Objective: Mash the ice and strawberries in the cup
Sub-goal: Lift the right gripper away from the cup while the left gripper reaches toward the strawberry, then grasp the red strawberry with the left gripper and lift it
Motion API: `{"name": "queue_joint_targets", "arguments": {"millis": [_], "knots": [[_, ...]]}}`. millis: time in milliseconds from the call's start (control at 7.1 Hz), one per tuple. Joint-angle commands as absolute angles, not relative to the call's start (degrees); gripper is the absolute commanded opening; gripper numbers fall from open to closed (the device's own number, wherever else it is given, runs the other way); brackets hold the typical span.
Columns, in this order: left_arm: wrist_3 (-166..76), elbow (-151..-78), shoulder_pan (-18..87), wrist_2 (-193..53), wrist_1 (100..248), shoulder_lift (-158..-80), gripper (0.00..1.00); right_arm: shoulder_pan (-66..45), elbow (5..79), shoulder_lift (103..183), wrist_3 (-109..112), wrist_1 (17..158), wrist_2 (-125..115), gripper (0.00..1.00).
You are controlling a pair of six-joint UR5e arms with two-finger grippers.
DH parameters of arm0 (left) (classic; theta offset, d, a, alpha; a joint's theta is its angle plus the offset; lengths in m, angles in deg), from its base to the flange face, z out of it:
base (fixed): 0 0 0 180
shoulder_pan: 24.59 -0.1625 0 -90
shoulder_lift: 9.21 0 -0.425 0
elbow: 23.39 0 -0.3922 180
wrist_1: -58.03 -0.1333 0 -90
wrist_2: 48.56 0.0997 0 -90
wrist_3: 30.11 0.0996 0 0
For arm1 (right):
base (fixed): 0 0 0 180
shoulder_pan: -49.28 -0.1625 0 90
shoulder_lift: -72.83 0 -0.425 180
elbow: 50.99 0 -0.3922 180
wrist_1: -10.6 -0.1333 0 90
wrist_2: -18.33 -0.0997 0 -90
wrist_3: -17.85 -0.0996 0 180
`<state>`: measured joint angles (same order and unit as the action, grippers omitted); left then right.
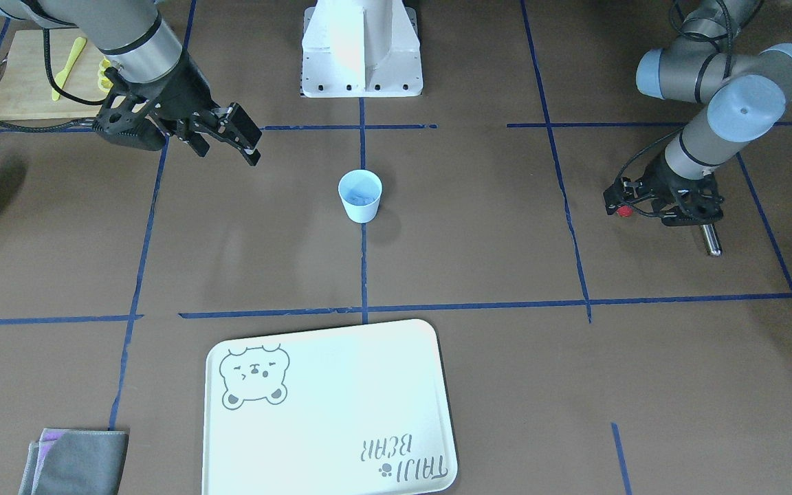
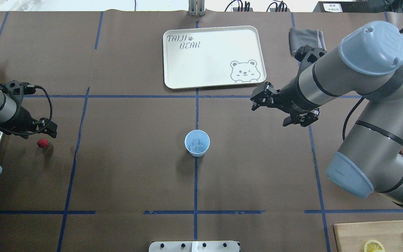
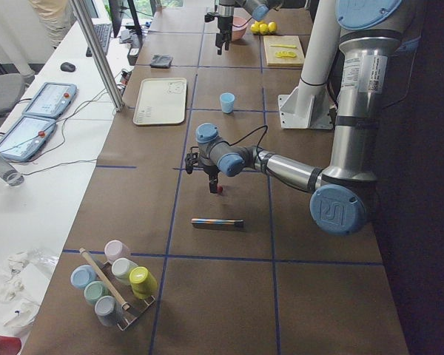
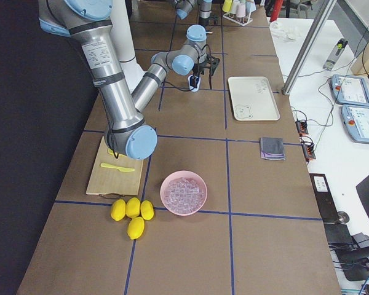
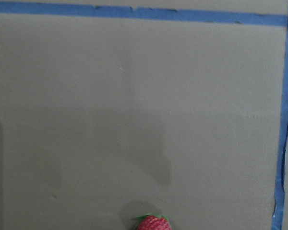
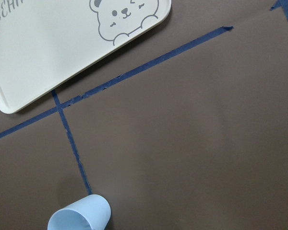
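Brown table (image 2: 135,168) gridded with blue tape (image 2: 82,212).
A cup (image 2: 197,142) stands upright at the middle, on a tape line. A cream tray (image 2: 208,66) lies at the far edge, with a folded grey cloth (image 2: 304,38) near it. On the robot's left lie a strawberry (image 2: 42,143), a metal rod (image 3: 217,222) and a rack (image 3: 115,285) of pastel pots. On its right are a wooden board (image 2: 373,231), four lemons (image 4: 133,212) and a pink bowl (image 4: 184,212).

Table cover (image 1: 506,385) looks like matt brown paper, a bit creased; grid lines (image 1: 363,275) are thin blue tape; tray (image 2: 208,59) is smooth cream plastic with a soft sheen; cup (image 1: 360,210) is matt pale blue; board (image 2: 373,234) is bare wood; cloth (image 1: 83,460) is soft grey fabric; right arm (image 2: 327,82) is satin grey metal and the right gripper (image 1: 225,152) is matt black
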<state>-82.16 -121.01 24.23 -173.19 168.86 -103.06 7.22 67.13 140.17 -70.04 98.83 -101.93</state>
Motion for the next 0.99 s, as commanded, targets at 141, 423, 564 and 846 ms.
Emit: {"name": "queue_joint_targets", "arguments": {"millis": [141, 423, 564, 846], "knots": [[-82.1, -118.5, 23.7, -173.1, 170.4, -103.6, 0.79, 6.8, 66.9, 140.0, -69.6, 98.9, -102.1, 1.00], [-81.9, -118.0, 23.7, -173.1, 170.4, -103.5, 0.44, 6.8, 66.7, 139.5, -69.6, 98.9, -102.0, 1.00], [-82.0, -118.0, 23.7, -173.2, 170.4, -103.6, 0.13, 6.8, 66.6, 139.4, -69.6, 98.8, -101.9, 1.00], [-82.4, -118.7, 23.8, -173.5, 170.0, -103.3, 0.00, 6.9, 65.6, 138.2, -69.6, 98.9, -101.6, 1.00]]}}
